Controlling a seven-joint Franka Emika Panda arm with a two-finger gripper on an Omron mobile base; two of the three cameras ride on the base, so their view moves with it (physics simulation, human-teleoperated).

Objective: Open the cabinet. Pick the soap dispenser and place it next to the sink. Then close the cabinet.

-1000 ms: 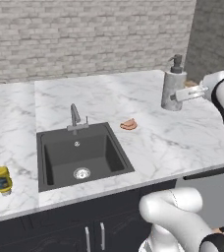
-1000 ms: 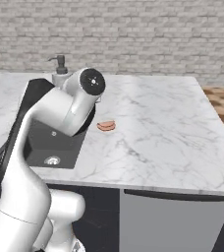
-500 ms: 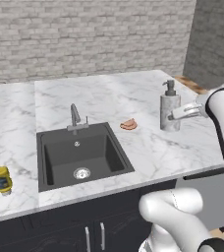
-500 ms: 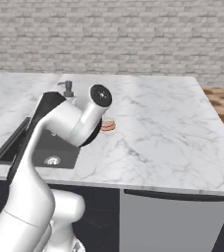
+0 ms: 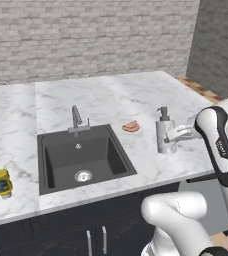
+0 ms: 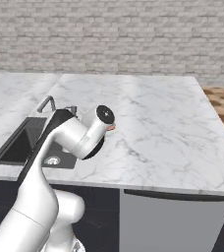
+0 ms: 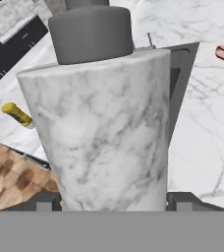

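The soap dispenser, a light-grey marbled bottle with a dark pump head, is held upright well above the marble counter, to the right of the sink. My gripper is shut on it from the right. In the hand view the soap dispenser looms close between my fingertips, with the sink behind it. The bottle's base does not touch the counter. In the right base view my own arm hides the bottle; the sink lies at the left. The cabinet is in view.
A grey faucet stands at the sink's back rim. A small pinkish-brown item lies on the counter between sink and bottle. A yellow jar sits at the counter's front left. The counter's front edge runs just below the bottle.
My gripper has carried the soap dispenser down and slightly left, from high over the counter's right side to a lower point still well above the counter. The base has stayed put.
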